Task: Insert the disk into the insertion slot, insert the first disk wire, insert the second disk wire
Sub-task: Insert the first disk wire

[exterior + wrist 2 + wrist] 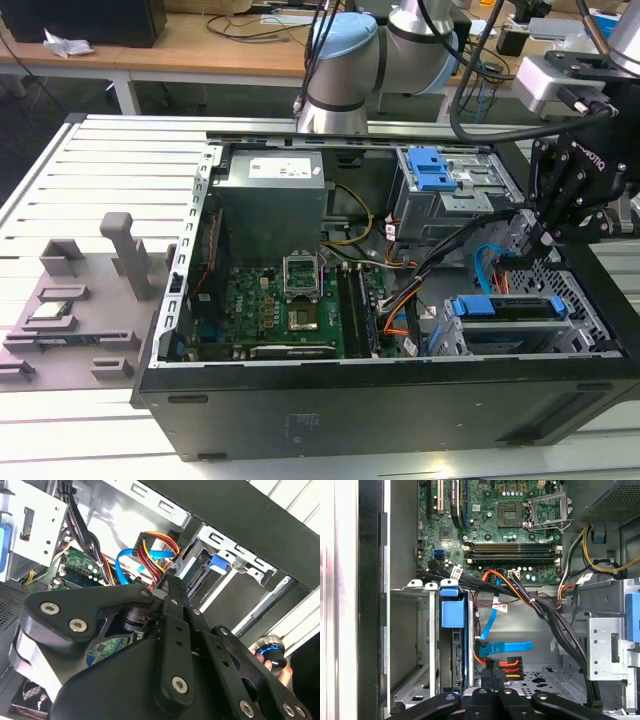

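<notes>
The disk point(510, 308), framed by its bright blue carrier, sits inside the insertion slot point(585, 300), a low perforated metal bay at the exterior view's right end of the open case. In the first wrist view the disk point(453, 630) shows edge-on in the slot point(420, 630). My black gripper point(545, 238) hangs just beside the slot. It is shut on a black wire connector point(507, 664) with red, orange and yellow leads, seen also as the connector's leads point(152, 555). A blue flat wire point(507, 646) lies loose right beside that connector.
A taller grey cage with a blue clip point(435, 170) stands behind the slot. A thick black cable bundle point(545, 615) crosses between cage and motherboard point(285, 300). The power supply point(270, 200) is at the back. A grey fixture point(70, 300) lies outside the case at the exterior view's left.
</notes>
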{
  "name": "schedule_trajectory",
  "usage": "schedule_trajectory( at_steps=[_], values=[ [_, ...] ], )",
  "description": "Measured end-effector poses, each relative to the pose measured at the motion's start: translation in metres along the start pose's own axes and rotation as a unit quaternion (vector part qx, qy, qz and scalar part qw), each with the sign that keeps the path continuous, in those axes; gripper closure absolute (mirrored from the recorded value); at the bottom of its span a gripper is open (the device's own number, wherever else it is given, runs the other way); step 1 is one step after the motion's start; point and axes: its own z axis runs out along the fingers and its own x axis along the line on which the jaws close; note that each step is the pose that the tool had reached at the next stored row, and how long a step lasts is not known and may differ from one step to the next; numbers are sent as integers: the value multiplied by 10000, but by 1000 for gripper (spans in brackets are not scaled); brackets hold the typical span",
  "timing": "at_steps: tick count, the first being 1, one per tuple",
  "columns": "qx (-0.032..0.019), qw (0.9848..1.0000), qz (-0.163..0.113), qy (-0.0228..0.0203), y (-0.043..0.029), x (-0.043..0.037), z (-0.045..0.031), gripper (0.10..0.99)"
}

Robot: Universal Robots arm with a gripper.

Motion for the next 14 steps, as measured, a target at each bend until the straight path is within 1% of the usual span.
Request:
schedule_trajectory(
  at_steps=[4, 5, 6, 7, 8, 9, 14],
  values=[
    [0, 10000, 0, 0, 0, 0, 0, 980],
    [0, 10000, 0, 0, 0, 0, 0, 918],
    [0, 10000, 0, 0, 0, 0, 0, 918],
    [0, 10000, 0, 0, 0, 0, 0, 851],
    [0, 10000, 1, 0, 0, 0, 0, 851],
    [0, 10000, 1, 0, 0, 0, 0, 784],
    [0, 10000, 1, -1, 1, 0, 2, 784]
  ],
)
